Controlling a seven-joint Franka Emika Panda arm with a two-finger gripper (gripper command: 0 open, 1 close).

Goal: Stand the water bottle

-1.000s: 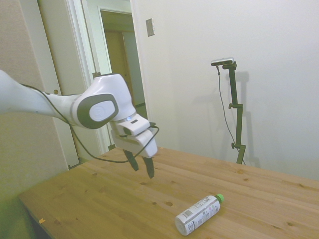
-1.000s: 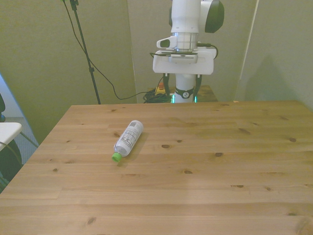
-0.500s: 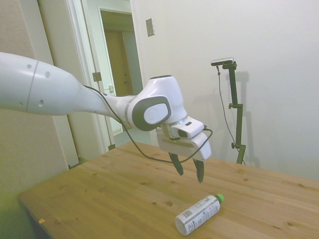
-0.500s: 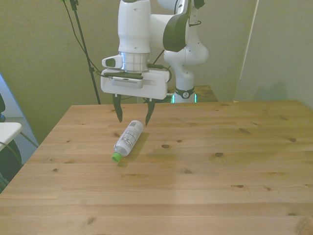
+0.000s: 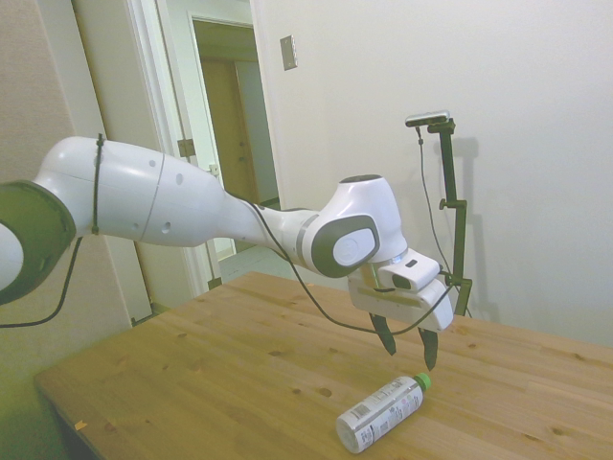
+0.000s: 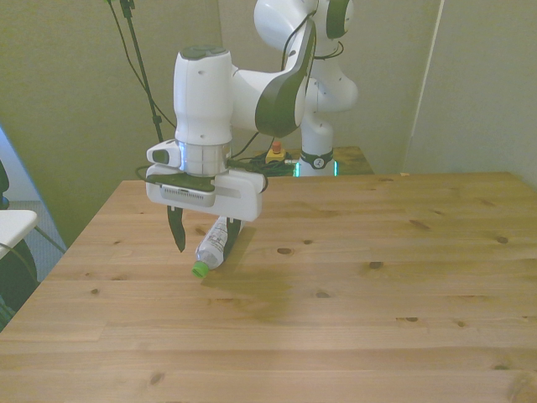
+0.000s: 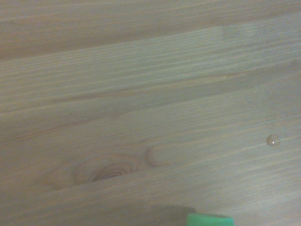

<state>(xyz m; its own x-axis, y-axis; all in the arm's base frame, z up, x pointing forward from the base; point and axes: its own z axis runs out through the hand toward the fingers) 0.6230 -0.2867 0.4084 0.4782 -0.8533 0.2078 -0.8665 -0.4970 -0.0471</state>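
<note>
Water bottle lying flat on counter, green cap pointing to 7 o'clock in front view. Gripper spread wide, hanging right above. Reaching step. Next: go down, pinch near cap, tip upright.

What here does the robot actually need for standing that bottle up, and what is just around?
Part of the job:
- the water bottle, lying on its side, green cap on
- the gripper, open, above the bottle's cap end
- the wooden table it lies on

Just around:
- a wall plate and the open doorway
- a white object at the front view's left edge
</note>
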